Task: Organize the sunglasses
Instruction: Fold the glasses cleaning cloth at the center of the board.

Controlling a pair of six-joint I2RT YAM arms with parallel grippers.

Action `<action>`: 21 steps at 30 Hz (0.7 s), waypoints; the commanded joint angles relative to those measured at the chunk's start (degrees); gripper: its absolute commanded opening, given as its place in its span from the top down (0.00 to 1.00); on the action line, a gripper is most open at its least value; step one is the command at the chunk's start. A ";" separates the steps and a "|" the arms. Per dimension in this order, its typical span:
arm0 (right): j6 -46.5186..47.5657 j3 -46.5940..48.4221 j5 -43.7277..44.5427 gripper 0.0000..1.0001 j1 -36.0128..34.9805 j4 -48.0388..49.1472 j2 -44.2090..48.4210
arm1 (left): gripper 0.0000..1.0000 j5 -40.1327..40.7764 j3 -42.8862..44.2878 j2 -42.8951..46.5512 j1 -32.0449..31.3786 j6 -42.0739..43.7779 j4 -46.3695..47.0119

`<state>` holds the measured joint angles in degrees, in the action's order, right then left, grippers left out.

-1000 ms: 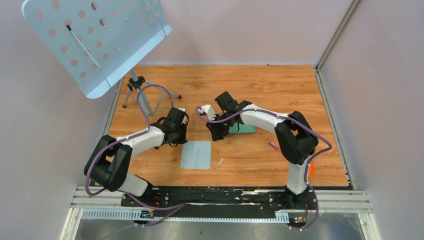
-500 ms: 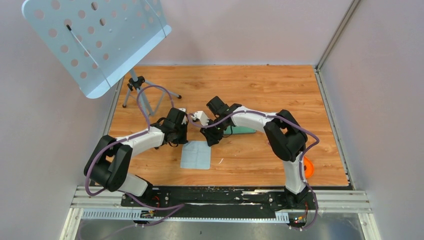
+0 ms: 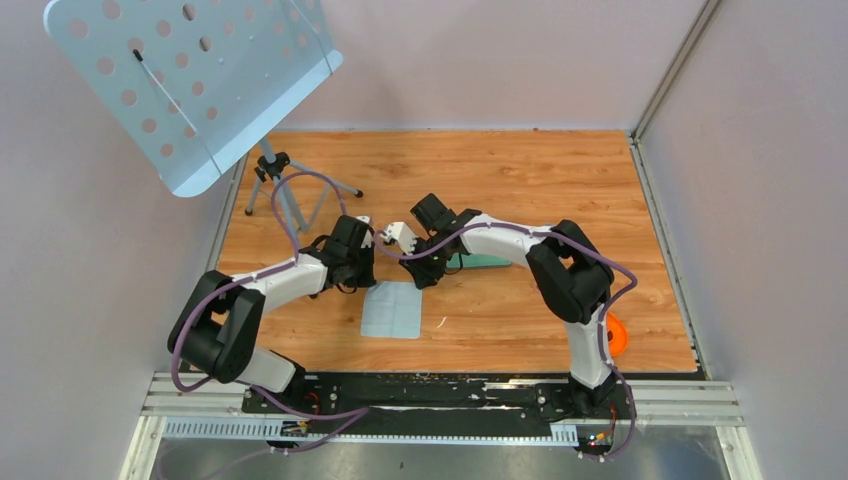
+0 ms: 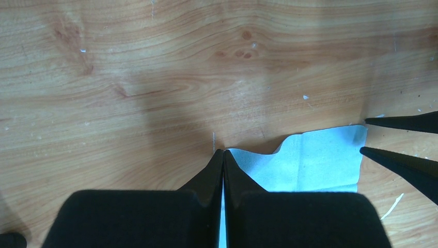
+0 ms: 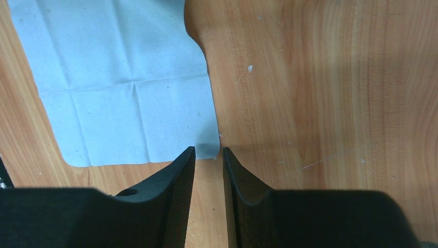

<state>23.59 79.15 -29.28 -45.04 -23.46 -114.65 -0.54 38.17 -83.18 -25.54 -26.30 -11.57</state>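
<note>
Top external view and both wrist views show no sunglasses, so how they look, where they lie and how they sit relative to either claw cannot be told.

Between the two arms lies a pale grey-blue square cloth [image 3: 393,310]. It is soft and matte, creased into quarters by old folds, and it rests on the orange-brown wooden table [image 3: 520,170] with its long streaked grain and a few pale scratches.

The left claw [image 4: 223,153] has smooth black tapered fingers pressed tight together. Their tips sit right at the far corner of the cloth on the left arm's side, where the cloth's edge looks slightly rumpled; whether any fabric is nipped between them is unclear.

The right claw [image 5: 208,151] has its black fingers a little apart. The cloth's other far corner shows in the gap just past the tips; contact cannot be judged.

Just beyond the right claw, a flat teal shape [image 3: 487,261] pokes out from under the white right arm. A small round orange object [image 3: 618,336] sits beside that arm's base.

At the far left stands a pale blue perforated metal music stand [image 3: 200,70] on a pale blue-grey tripod [image 3: 285,185].
</note>
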 commanded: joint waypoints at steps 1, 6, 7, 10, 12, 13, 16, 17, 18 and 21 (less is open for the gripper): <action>1.15 -1.48 2.29 0.71 -1.32 0.79 -1.16 | 1.00 -0.36 -1.73 -0.38 0.58 -0.50 -0.26; 2.24 -2.37 2.81 0.76 -1.84 0.81 -1.16 | 1.00 0.17 -2.26 1.13 0.75 -0.80 -0.46; 2.35 -2.56 2.90 0.77 -1.91 0.79 -1.14 | 1.00 0.24 -2.37 1.39 0.75 -0.77 -0.36; 2.55 -2.87 2.64 0.81 -2.13 0.81 -1.10 | 1.00 0.18 -2.40 1.44 0.75 -0.79 -0.30; 2.67 -3.23 2.23 0.82 -2.41 0.71 -0.95 | 1.00 0.37 -2.40 1.62 0.78 -0.90 -0.44; 2.80 -3.45 2.32 0.82 -2.60 0.71 -0.85 | 1.00 0.36 -2.48 1.74 0.76 -0.86 -0.41; 3.08 -4.04 4.42 0.81 -3.25 0.70 -0.72 | 1.00 0.36 -2.58 2.07 0.75 -0.92 -0.40; 3.07 -4.17 5.57 0.81 -3.37 0.73 -0.79 | 1.00 0.36 -2.64 2.17 0.75 -0.86 -0.40; 3.12 -4.32 6.44 0.81 -3.37 0.71 -0.75 | 1.00 0.38 -2.65 2.16 0.80 -0.85 -0.43; 3.18 -4.85 8.36 0.83 -3.39 0.70 -0.75 | 1.00 0.36 -2.75 2.11 0.77 -0.83 -0.34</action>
<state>25.56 77.19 -25.82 -47.27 -19.53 -114.10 -0.82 36.73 -81.89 -25.26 -26.87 -10.68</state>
